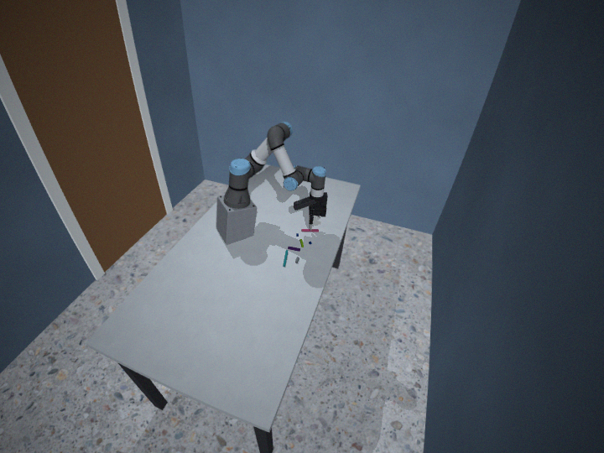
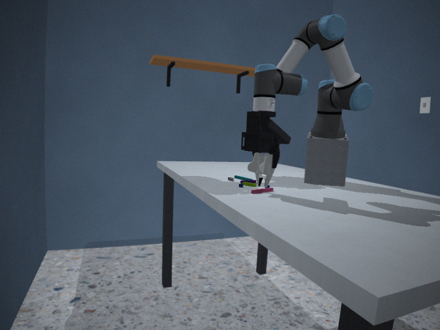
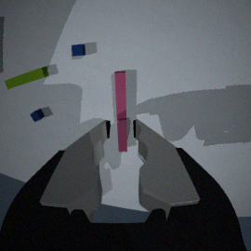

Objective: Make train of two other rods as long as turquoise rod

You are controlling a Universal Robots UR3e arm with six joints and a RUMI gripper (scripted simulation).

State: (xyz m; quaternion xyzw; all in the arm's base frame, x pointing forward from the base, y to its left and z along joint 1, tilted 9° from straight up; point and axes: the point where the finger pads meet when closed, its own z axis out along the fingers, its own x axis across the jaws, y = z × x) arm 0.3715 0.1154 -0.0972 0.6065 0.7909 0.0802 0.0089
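The pink rod (image 3: 121, 112) lies flat on the table, also seen in the top view (image 1: 309, 230) and the exterior view (image 2: 262, 190). My gripper (image 3: 121, 121) hangs straight over its near half, fingers narrowly open, one on each side with a small gap to the rod. It holds nothing. It also shows in the top view (image 1: 309, 225) and the exterior view (image 2: 263, 184). Two blue rods (image 3: 77, 49) (image 3: 37, 115) and the lime rod (image 3: 25, 78) lie to the left. The turquoise rod (image 1: 285, 258) lies further off, near the purple rod (image 1: 294, 248) and the grey rod (image 1: 297, 260).
The arm's grey base block (image 1: 236, 219) stands on the table left of the rods. The table's right edge (image 1: 336, 243) runs close to the pink rod. A shelf (image 2: 202, 65) hangs on the far wall.
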